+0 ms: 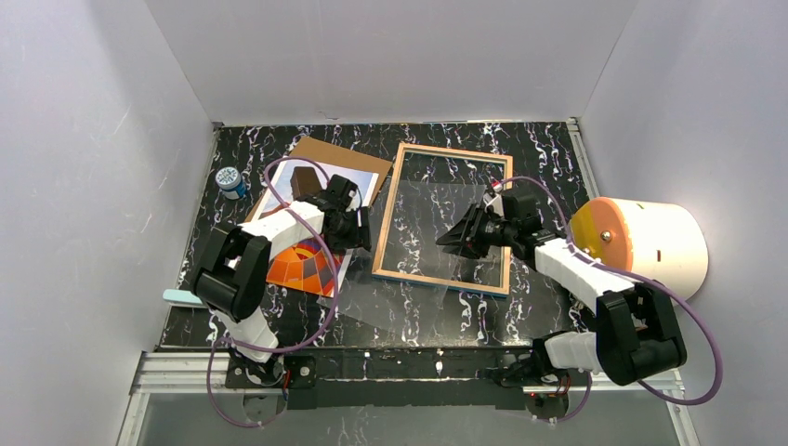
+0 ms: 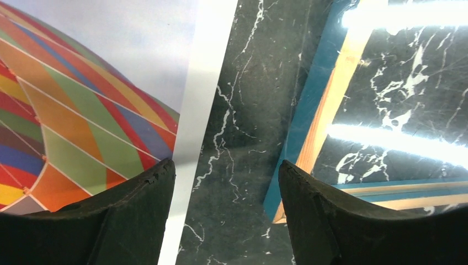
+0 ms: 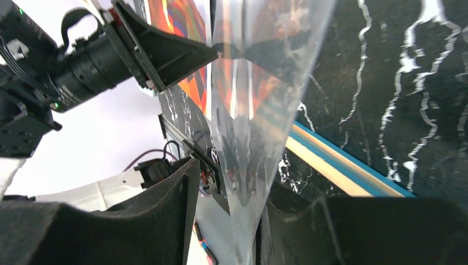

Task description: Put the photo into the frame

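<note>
Lying flat on the black marbled table point(image 1: 539, 158), just left of the frame point(image 1: 441, 281), the photo point(image 1: 302, 265) showed a hot-air balloon in orange, red, green, yellow and blue panels against a pale sky. It had a white border, and the brown basket sat at its far end. That far end rested on a brown backing board point(image 1: 344, 153), and the left arm crossed above the print. The frame lay with its wood-coloured back up, its blue rim against the table. The left gripper point(image 2: 226, 171) hung over the bare strip between photo and frame, jaws apart and holding nothing. The right gripper point(image 3: 232, 182) hung well above the frame's opening, jaws parted. A tilted clear sheet point(image 3: 259, 83) stood between its fingers, with a gap visible beside one finger.
</note>
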Motion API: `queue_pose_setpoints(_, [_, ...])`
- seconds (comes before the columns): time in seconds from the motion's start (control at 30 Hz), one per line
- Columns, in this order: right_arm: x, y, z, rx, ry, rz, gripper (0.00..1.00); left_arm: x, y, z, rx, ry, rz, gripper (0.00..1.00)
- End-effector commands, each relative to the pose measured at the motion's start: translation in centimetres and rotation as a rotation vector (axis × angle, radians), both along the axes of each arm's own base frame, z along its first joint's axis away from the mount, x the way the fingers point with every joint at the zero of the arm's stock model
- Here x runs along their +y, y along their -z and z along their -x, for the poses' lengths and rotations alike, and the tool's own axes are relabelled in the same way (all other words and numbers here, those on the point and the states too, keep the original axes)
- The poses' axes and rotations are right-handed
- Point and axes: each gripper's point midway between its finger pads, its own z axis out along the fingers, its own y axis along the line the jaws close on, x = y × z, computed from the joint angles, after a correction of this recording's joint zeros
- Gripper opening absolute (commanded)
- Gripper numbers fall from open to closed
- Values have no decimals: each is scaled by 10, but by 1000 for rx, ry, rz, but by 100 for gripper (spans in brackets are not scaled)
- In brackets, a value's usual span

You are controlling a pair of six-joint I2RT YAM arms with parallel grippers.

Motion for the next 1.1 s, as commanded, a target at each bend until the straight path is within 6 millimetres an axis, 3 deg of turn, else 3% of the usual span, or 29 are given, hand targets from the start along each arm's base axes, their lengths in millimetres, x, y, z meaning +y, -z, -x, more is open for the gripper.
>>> queue_pose_setpoints(0.0, [21,-13,0,-60,-19,-48,42,-6,7,7,59,-26,55,66])
queue_pose_setpoints(0.17, [20,-22,-3,-97,31,-17,22,-6,-4,-2,35,-48,79,66])
queue_pose_setpoints(0.37, [6,-37,-8,-97,76,85,1,-3,-37,-23,-29,-43,98,68])
queue_pose_setpoints(0.5, [-5,-52,-13,-86,52,146,1,-7,-62,-36,-74,12,106,74])
queue_pose_setpoints(0.67, [-42,-75,-41,-103,-50,149,1,-14,-76,-49,-87,75,105,81])
queue_pose_setpoints(0.73, [-52,-72,-47,-63,-115,155,1,-14,-75,-52,-81,75,97,82])
queue_pose_setpoints(0.87, [-47,-69,-64,-73,-254,121,1,-19,-68,-56,-57,75,104,83])
queue_pose_setpoints(1.07, [-47,-82,-101,-208,-273,155,1,-23,-55,-63,-34,70,103,83])
